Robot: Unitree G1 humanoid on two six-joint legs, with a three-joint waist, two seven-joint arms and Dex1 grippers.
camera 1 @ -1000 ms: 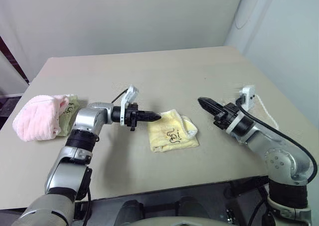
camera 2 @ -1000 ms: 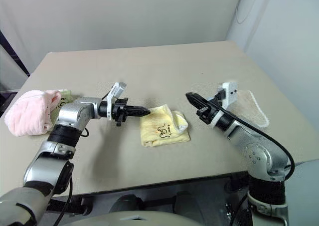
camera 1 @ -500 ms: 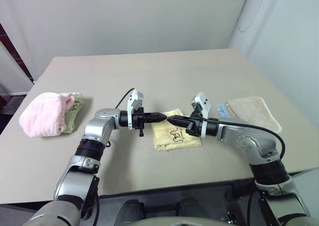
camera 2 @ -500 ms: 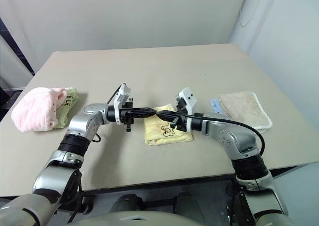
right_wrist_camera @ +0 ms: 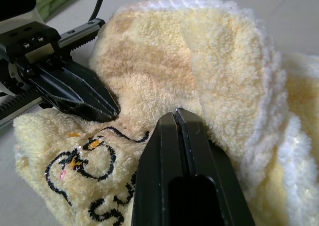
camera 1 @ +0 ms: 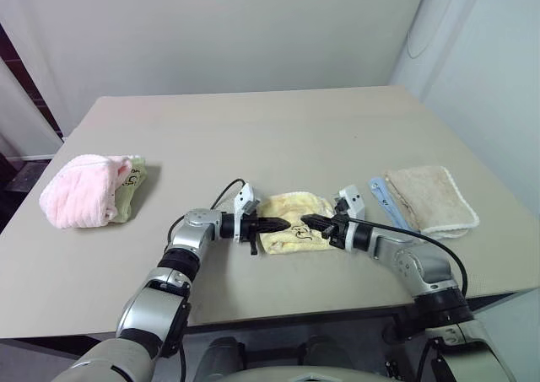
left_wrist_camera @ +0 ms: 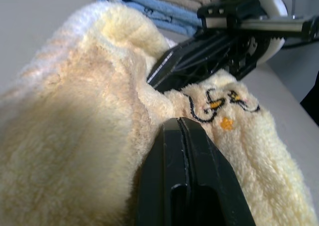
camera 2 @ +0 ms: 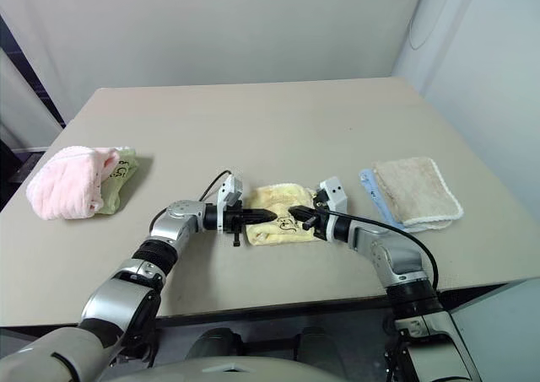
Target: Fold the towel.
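The towel (camera 1: 299, 207) is pale yellow terry with a black embroidered motif. It lies bunched in a rough fold near the table's front middle. My left gripper (camera 1: 285, 225) comes in from the left, shut, its tip pressed into the towel's pile (left_wrist_camera: 75, 151) beside the motif. From the right, my right gripper (camera 1: 305, 221) is also shut, and its tip rests on the towel (right_wrist_camera: 164, 71) close to the left one. The two tips almost meet over the towel. No cloth shows between the fingers (left_wrist_camera: 172, 186) of the left gripper or the fingers (right_wrist_camera: 174, 176) of the right one.
A pink fluffy cloth (camera 1: 80, 201) rests on a pale green cloth (camera 1: 135, 178) at the table's left. A beige towel (camera 1: 430, 196) with a blue strip (camera 1: 381, 195) lies at the right. The table's front edge (camera 1: 253, 310) is just below the arms.
Both grippers have come down onto the yellow towel, and the right one has swung in from the right until the tips nearly meet. The camera view has shifted too.
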